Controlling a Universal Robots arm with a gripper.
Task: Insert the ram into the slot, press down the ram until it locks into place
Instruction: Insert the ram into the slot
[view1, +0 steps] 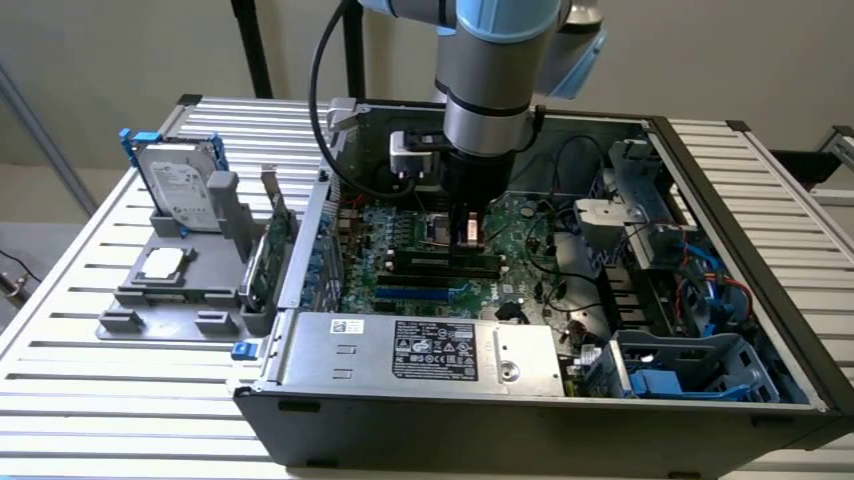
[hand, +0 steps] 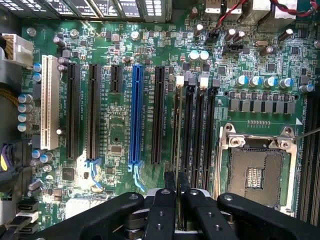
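Observation:
The ram (hand: 176, 130) shows edge-on as a thin green-gold line standing in the slot (hand: 180, 150). That slot is the outermost of several parallel black sockets, on the side toward the blue socket; a white latch (hand: 180, 79) sits at its far end. My gripper (hand: 176, 179) hangs right over the near end of the ram, and its black fingers (hand: 167, 200) are drawn together with only a sliver between them. Whether they touch the stick's top edge cannot be seen. In the exterior view the gripper (view1: 467, 240) reaches down into the open computer case, just above the black sockets (view1: 434, 268).
A blue socket (hand: 135, 115) and black expansion sockets lie beside the memory sockets, and the bare processor socket (hand: 257, 175) lies on the other side. The power supply (view1: 414, 350), drive cages (view1: 667, 300) and loose cables (view1: 574, 240) crowd the case. A hard drive (view1: 180, 195) stands in a grey holder outside.

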